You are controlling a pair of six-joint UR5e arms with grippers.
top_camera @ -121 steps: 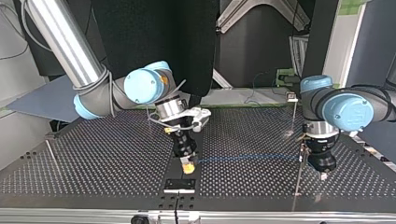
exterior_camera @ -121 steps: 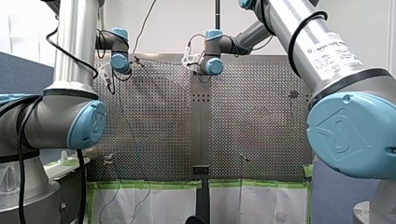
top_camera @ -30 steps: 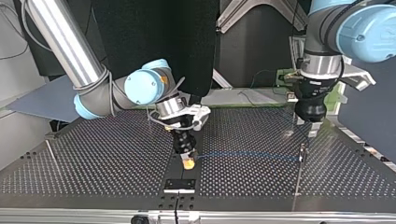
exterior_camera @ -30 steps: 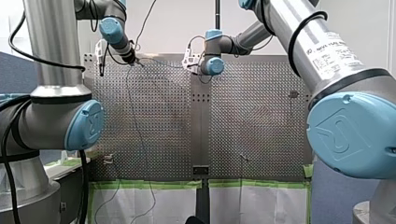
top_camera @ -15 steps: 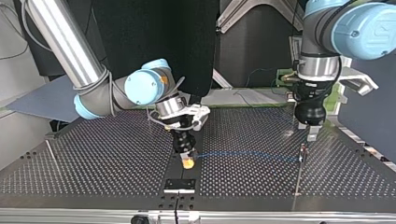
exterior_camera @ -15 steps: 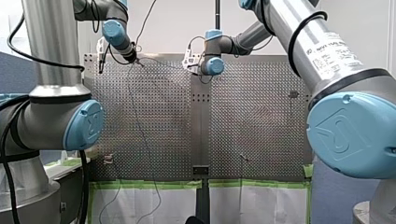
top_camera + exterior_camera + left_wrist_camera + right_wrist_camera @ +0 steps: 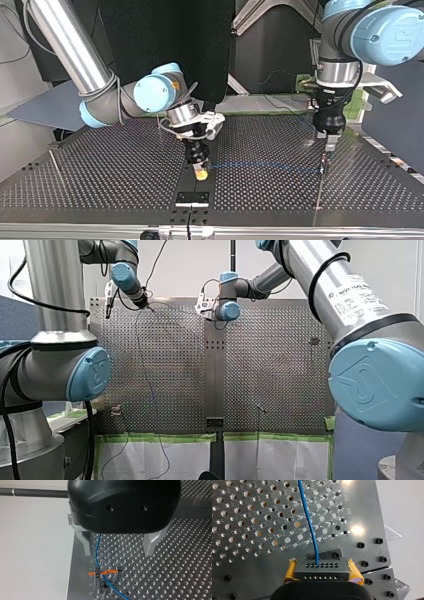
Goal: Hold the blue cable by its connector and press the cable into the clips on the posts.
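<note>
Cable (image 7: 260, 165) runs toward three o'clock, top view, from connector (image 7: 322, 568) clamped in right gripper (image 7: 201, 172); left gripper (image 7: 118, 553) gapes empty.

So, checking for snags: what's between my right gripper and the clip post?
Top view: only the blue cable, from connector to post, over bare perforated table.

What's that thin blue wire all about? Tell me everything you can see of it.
The blue cable is thin and flexible. One end enters a grey, hole-studded connector, clamped between my right tool's yellow pads. From there it runs just above the perforated table to a post, crossing its orange clip ahead of my left tool's open fingers, which do not touch it.
</note>
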